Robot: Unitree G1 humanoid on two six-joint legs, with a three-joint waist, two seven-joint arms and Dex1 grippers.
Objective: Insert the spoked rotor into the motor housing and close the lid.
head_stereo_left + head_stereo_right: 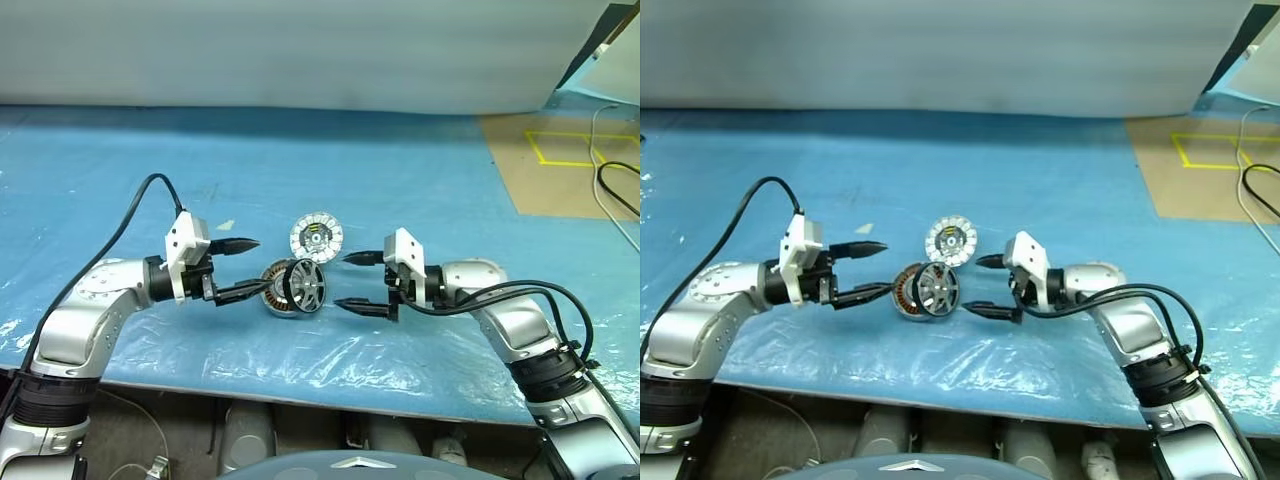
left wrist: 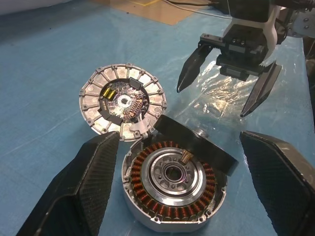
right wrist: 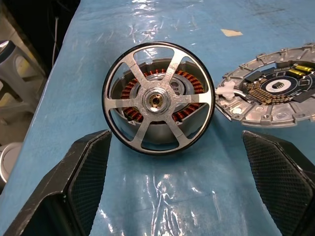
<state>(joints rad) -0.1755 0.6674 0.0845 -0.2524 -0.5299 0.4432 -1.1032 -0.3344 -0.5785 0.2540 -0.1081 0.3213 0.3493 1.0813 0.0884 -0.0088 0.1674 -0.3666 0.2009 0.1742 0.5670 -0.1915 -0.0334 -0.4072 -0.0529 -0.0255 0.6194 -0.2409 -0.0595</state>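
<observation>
A black-rimmed round rotor with six silver spokes (image 3: pixel 158 101) is seen standing on edge mid-table, leaned against the right side of the round silver motor housing ringed with copper windings (image 2: pixel 172 191). A flat silver lid with a segmented rim (image 1: pixel 316 238) is laid just beyond them. The left gripper (image 1: pixel 243 268) and right gripper (image 1: pixel 343 281) are held released and empty on either side

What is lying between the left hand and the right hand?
The spoked rotor, standing on edge against the motor housing, as the left eye view shows.
</observation>
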